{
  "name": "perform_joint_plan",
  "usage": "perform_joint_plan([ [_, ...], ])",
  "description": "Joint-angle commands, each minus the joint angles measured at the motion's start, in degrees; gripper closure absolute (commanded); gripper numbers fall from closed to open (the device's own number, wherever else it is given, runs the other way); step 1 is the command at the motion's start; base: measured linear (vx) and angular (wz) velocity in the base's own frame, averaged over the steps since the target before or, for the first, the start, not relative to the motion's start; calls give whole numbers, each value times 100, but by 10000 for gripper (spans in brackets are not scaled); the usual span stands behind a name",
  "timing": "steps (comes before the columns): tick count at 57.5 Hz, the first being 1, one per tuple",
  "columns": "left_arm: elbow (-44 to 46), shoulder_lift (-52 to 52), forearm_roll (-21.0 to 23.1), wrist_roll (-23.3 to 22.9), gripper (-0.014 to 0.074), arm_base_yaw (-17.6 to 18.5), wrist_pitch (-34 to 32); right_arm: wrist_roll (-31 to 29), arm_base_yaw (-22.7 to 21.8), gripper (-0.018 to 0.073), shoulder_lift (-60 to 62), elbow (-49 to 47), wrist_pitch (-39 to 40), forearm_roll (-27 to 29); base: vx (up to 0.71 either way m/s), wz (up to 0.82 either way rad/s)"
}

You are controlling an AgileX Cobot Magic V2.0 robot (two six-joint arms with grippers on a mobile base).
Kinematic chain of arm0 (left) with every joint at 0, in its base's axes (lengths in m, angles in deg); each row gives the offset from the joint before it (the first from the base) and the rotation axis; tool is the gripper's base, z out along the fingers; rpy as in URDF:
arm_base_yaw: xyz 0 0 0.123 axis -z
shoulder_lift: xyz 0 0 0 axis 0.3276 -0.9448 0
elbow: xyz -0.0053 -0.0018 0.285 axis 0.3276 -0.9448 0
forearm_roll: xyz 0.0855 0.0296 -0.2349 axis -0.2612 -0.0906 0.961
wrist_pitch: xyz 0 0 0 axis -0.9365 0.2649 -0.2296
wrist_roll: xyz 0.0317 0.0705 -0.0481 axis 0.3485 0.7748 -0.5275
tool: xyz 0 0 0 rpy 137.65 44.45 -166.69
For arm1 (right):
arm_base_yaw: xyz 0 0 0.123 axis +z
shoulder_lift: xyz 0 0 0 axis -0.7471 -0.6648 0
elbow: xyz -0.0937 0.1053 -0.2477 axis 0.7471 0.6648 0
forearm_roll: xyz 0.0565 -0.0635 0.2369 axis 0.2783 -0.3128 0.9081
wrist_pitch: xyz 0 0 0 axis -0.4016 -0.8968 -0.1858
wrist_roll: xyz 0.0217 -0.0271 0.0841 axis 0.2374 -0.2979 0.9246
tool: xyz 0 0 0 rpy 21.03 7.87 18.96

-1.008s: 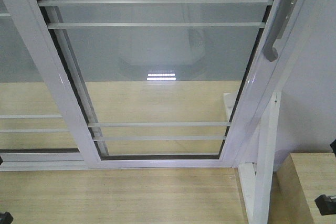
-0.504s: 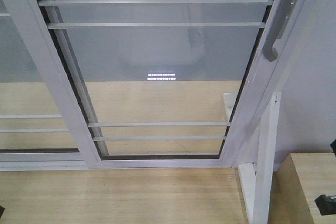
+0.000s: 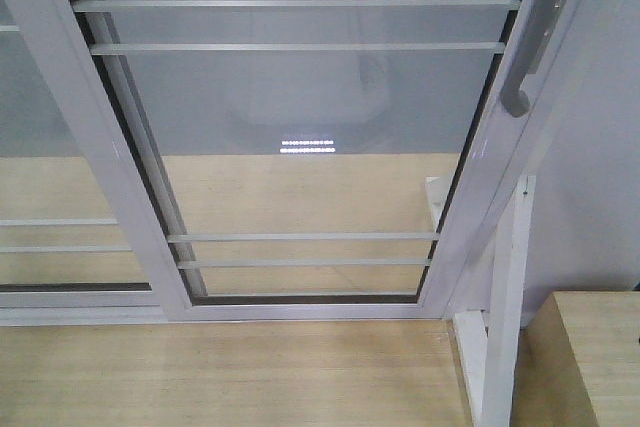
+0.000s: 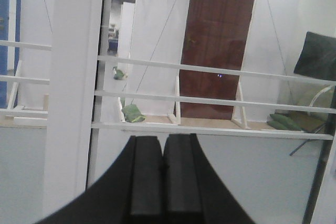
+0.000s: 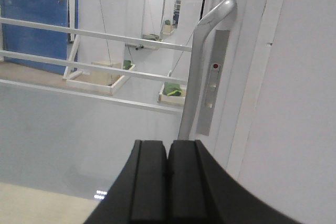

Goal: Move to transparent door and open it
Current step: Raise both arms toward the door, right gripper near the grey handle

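Observation:
The transparent door (image 3: 300, 107) fills the front view: clear glass, white frame, thin white bars. Its curved grey handle (image 3: 527, 47) runs along the right stile. In the right wrist view the handle (image 5: 202, 61) rises just beyond and slightly right of my right gripper (image 5: 168, 144), which is shut with nothing in it and not touching the handle. My left gripper (image 4: 161, 141) is also shut and empty, facing the glass and white bars beside a broad white stile (image 4: 71, 93). Neither gripper shows in the front view.
A second white-framed glass panel (image 3: 40, 197) without a handle stands to the left. A white post (image 3: 505, 327) and a pale wooden block (image 3: 600, 357) stand at the lower right by a white wall. Light wood flooring (image 3: 230, 377) runs up to the door track.
The black gripper parts that showed at the lower left and lower right edges of the front view have left that view. The door has not moved.

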Motion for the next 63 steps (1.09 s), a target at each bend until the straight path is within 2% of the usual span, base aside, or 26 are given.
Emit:
perform_joint_plan([
  [1, 678, -917, 26, 210, 596, 4, -496, -167, -32, 567, -777, -706, 442, -56, 0, 0],
  [15, 2242, -3336, 33, 291, 596, 4, -770, -208, -32, 567, -2810, -1967, 774, -56, 0, 0],
  [26, 2986, -4545, 33, 293, 596, 4, -1471, 32, -32, 567, -3715, -2343, 1443, 0, 0, 0],
  [33, 3063, -4771, 38, 293, 596, 4, -1848, 183, -32, 567, -3980, -2343, 1576, 0, 0, 0],
  [48, 3063, -4778, 26, 306, 569, 4, -1829, 186, -32, 546, -4047, -2338, 1656, 0, 0, 0],
  [57, 3063, -4778, 15, 306, 493, 4, -1791, 186, -32, 456, -4047, -2338, 1693, 0, 0, 0],
  [63, 3063, -4778, 15, 306, 403, 4, -1791, 186, -32, 335, -4047, -2338, 1693, 0, 0, 0],
])
